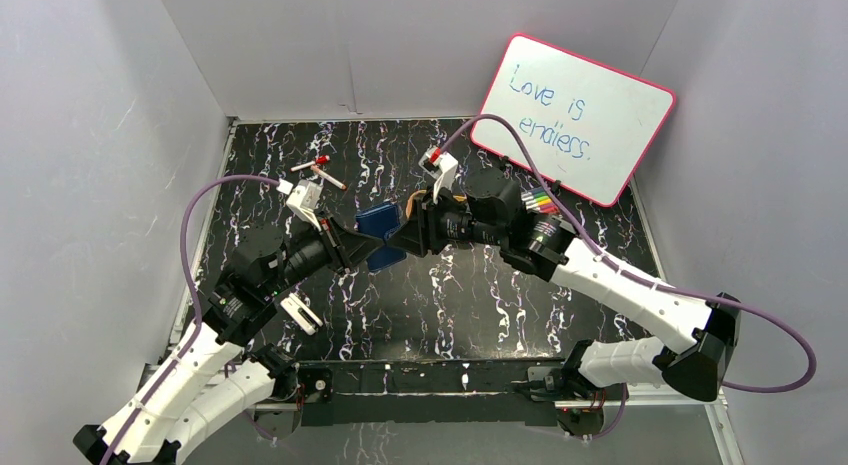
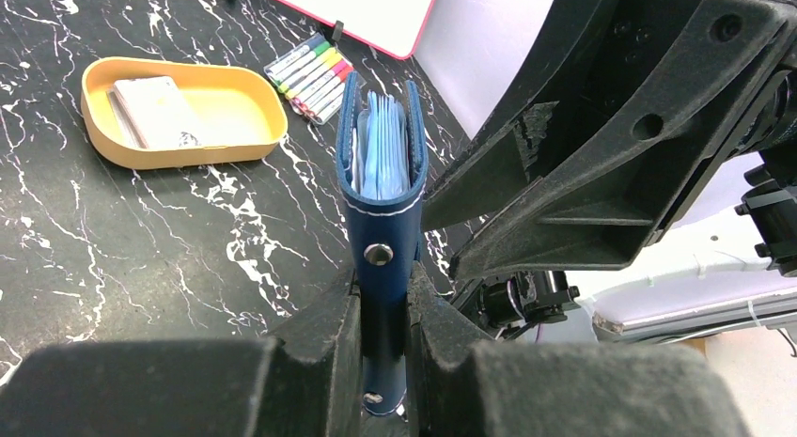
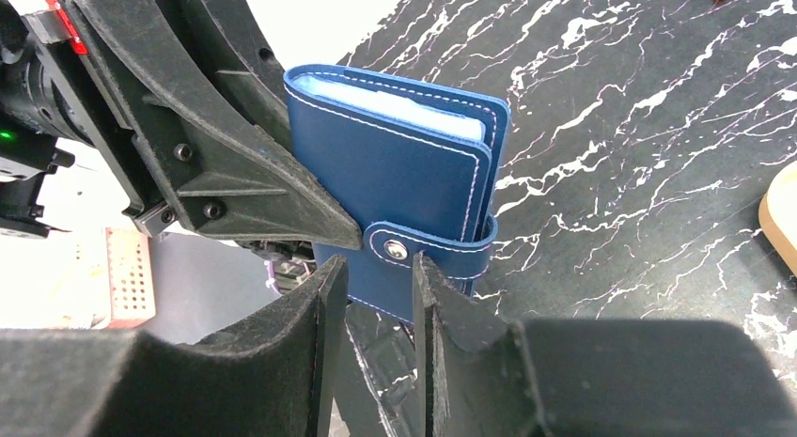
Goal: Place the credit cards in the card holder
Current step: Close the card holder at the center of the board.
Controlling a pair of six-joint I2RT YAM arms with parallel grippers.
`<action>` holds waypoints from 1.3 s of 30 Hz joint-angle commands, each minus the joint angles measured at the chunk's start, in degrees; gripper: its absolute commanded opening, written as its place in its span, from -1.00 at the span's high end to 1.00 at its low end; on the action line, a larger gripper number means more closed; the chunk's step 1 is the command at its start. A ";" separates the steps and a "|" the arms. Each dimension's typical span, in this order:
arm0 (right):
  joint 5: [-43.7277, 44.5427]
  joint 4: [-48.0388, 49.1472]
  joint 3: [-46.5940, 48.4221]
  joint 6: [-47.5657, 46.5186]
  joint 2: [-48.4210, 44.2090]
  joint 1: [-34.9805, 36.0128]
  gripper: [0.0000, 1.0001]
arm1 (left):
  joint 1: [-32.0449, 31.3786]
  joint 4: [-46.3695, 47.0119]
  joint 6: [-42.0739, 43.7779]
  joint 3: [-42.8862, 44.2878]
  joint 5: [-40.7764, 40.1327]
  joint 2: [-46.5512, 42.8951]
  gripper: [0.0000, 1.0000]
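Left end effector (image 2: 383, 285), white-stitched navy card holder (image 2: 382, 221)

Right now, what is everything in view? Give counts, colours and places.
card holder: one, navy blue, strap snapped shut, held upright over mid-table
credit cards: pale stack, count unclear, in the tray
tray: one, orange, on the table beyond the holder
markers: a bundle, mixed colours, below the whiteboard
whiteboard: one, white with a pink frame, back right
pen: white with a red cap, back left of the table
table: black, white marbling
left gripper: black, shut on the card holder
right gripper: black, fingers at the holder's strap, grip unclear
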 commanded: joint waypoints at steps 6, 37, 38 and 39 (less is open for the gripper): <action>5.78 2.54 -1.46 -1.70 -4.41 0.05 0.21 | -0.20 1.60 0.00 2.48 1.85 -1.65 1.00; -22.25 23.31 -11.80 -1.17 -13.08 -2.90 0.24 | -0.20 22.05 -7.81 -2.49 29.63 -3.14 1.00; -22.63 24.11 -12.06 -0.60 -12.76 -2.89 0.37 | -0.16 22.24 -8.00 -2.48 30.00 -2.87 1.00; -22.77 24.81 -12.32 -0.15 -12.76 -2.92 0.50 | -0.20 22.31 -8.12 -2.48 30.34 -2.50 1.00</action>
